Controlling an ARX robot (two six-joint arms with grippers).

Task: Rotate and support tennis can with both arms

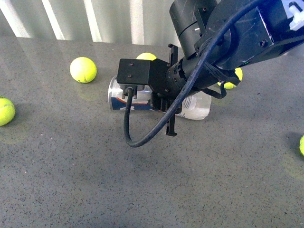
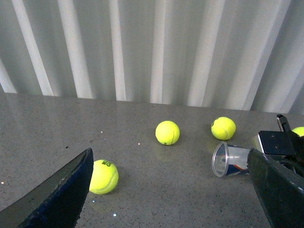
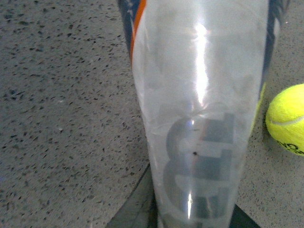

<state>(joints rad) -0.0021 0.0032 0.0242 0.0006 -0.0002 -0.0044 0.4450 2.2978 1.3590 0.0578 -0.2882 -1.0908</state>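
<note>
Right arm [image 1: 228, 42], bulky and black, fills the near upper right of the front view. It is the only arm seen there, with one boxy wrist module [image 1: 140, 71] and one looping dark cable [image 1: 127, 128]. Beneath everything spreads a single grey speckled table [image 1: 71, 180], backed by a wall of pale vertical panels [image 2: 142, 47]. One tennis can [image 1: 194, 108] lies on its side near the table's middle, with its metal-rimmed open end to the left, its clear closed end to the right, and a navy label with an orange stripe between. The right gripper [image 1: 171, 90] sits over the can partway along its length. In the right wrist view the can runs between the jaws, whose dark inner edges lie against its two sides, so the jaws are closed onto it. The left gripper [image 2: 168, 156] shows only in its own wrist view: its two fingers [image 2: 61, 194] stand far apart, so the jaws are wide open, holding and touching nothing. The tennis balls number five in the front view: a ball [image 1: 83, 70] left of the can, a ball [image 1: 4, 111] cut by the left edge, a ball [image 1: 146, 56] behind the wrist module, a ball [image 1: 233, 80] half hidden by the arm, and a sliver of a ball [image 1: 302, 145] at the right edge. The left wrist view shows four balls, and the right wrist view shows one, just beside the can.
</note>
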